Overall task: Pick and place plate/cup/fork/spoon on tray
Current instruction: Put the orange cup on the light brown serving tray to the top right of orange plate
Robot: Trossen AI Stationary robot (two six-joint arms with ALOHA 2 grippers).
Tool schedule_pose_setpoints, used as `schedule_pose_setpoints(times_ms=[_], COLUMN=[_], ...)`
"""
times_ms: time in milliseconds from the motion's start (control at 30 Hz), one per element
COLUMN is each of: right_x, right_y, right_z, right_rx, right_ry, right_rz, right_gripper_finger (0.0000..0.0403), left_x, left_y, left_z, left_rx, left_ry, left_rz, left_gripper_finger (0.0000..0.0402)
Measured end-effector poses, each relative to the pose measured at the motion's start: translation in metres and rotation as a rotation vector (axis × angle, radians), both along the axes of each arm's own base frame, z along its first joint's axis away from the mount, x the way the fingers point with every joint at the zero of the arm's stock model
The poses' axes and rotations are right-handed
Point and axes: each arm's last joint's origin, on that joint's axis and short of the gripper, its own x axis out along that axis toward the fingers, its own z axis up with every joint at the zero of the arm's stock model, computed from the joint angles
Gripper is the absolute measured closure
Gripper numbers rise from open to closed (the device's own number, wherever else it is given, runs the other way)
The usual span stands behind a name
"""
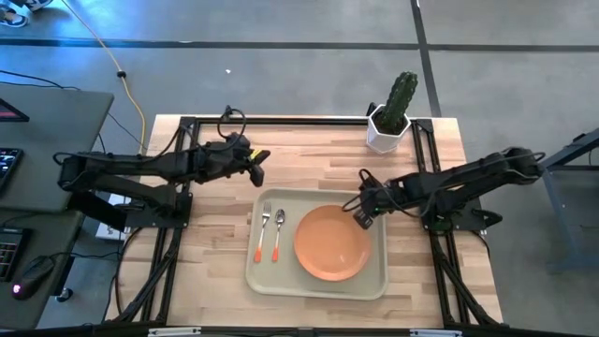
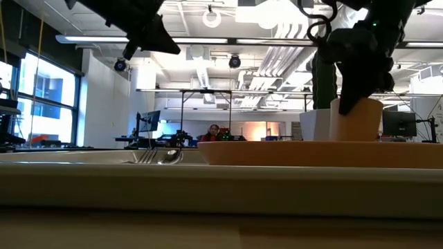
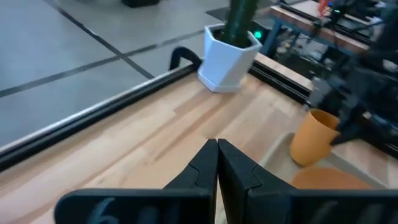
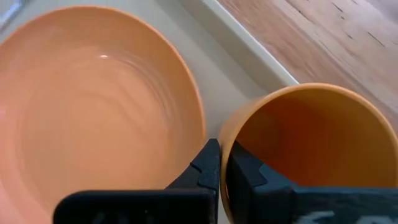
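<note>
Four task items: all at the tray now, three lying in it and the last one in the right gripper's hold.
Cup: small orange plastic tumbler [image 4: 305, 152], upright and open-mouthed, at the tray's far right corner beside the plate; whether it touches the tray floor cannot be told.
Right gripper [image 4: 219, 163]: fingers pinched on the cup's rim wall, one inside and one outside, probably so it sets down upright.
Plate: round shallow orange plastic plate [image 1: 332, 242], on the tray's right half.
Fork [image 1: 262, 229] and spoon [image 1: 278, 232]: silver heads, slim orange handles, side by side on the tray's left half.
Tray: large pale beige-green rectangular plastic tray [image 1: 318, 287].
Left gripper [image 3: 217, 163]: fingers pressed together on nothing, waiting over bare wood beyond the tray's far left corner.
</note>
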Motion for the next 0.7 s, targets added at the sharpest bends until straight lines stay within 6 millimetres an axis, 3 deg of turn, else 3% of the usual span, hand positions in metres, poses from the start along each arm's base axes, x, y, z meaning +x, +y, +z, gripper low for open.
schedule_pose_setpoints(times_ms=[367, 600, 700], right_x=[0.006, 0.008, 0.009], right_y=[0.007, 0.008, 0.007], right_z=[-0.008, 0.015, 0.016], right_rx=[0.012, -0.007, -0.02], right_ry=[0.025, 0.066, 0.063], right_rz=[-0.044, -0.019, -0.002], right_gripper_finger=[0.0403, 0.0403, 0.0403], left_x=[-0.001, -0.002, -0.003], left_y=[0.015, 0.015, 0.017], left_z=[0.001, -0.003, -0.003], left_rx=[0.004, -0.01, 0.002], left_ry=[-0.017, 0.027, 0.029], left_rz=[0.067, 0.054, 0.068], left_gripper_finger=[0.0397, 0.0376, 0.0366])
